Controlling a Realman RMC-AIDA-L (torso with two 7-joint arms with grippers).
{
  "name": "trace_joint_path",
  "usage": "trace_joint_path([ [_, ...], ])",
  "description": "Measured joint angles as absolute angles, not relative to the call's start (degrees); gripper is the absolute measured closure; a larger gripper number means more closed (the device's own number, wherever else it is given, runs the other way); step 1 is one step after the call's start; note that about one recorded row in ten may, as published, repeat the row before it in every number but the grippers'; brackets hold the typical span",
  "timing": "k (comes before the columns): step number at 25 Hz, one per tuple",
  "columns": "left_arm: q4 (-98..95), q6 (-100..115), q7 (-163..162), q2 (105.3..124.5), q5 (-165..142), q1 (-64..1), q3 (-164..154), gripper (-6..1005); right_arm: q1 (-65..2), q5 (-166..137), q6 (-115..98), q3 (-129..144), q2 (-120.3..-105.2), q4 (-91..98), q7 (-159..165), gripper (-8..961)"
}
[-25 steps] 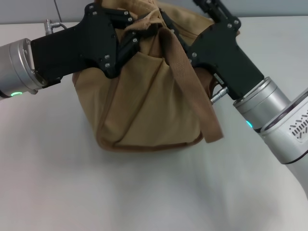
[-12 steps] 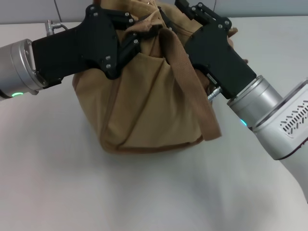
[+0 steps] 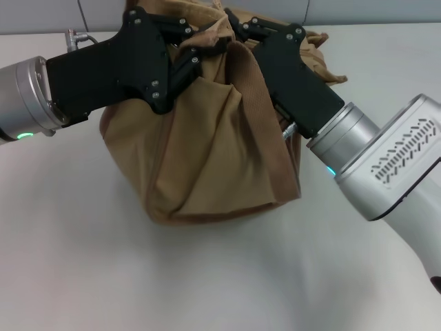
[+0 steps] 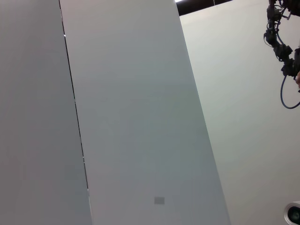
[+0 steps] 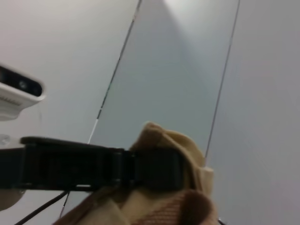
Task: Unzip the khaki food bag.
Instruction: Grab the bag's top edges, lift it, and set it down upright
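Note:
The khaki food bag (image 3: 207,152) stands on the white table (image 3: 207,276) in the head view, its top crumpled. My left gripper (image 3: 203,49) reaches in from the left and is shut on a fold of fabric at the bag's top. My right gripper (image 3: 233,27) reaches in from the right and is closing at the top of the bag, close to the left gripper. The zipper and its pull are hidden behind the grippers. A webbing handle (image 3: 265,138) hangs down the bag's front. The right wrist view shows bunched khaki fabric (image 5: 164,140) behind a black gripper part (image 5: 93,164).
The bag sits near the table's far edge, with a grey wall (image 3: 41,14) behind it. The left wrist view shows only wall panels (image 4: 131,117), a black device with a dangling cable (image 4: 286,56), and a camera.
My right gripper has moved left along the bag's top toward the left gripper. The bag's right side and its handle have shifted left with it. The left gripper has stayed put.

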State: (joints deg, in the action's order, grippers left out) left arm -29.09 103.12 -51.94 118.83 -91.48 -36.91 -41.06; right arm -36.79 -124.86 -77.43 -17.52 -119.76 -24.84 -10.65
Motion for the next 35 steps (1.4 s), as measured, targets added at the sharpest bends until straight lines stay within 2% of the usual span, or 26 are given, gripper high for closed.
trace_joint_path([
  [4, -29.1, 103.1, -51.9, 118.83, -91.5, -36.9, -41.1, 964, -36.4, -125.9, -77.3, -17.7, -119.78, -25.6, -13.1, 904],
  [9, -29.1, 103.2, -51.9, 118.83, -91.5, -36.8, -40.8, 965, -35.0, -125.9, -77.8, -17.9, -119.8, -26.3, -14.3, 955],
  [17, -29.1, 103.1, -51.9, 118.75, -91.0, -36.3, -40.6, 965, -31.7, -125.6, -78.0, -19.4, -119.72, -26.5, -14.4, 940],
  [35, -29.2, 102.7, -51.9, 118.55, -90.3, -36.2, -40.5, 964, -18.1, -125.4, -78.0, -27.9, -119.26, -20.6, -13.6, 907],
])
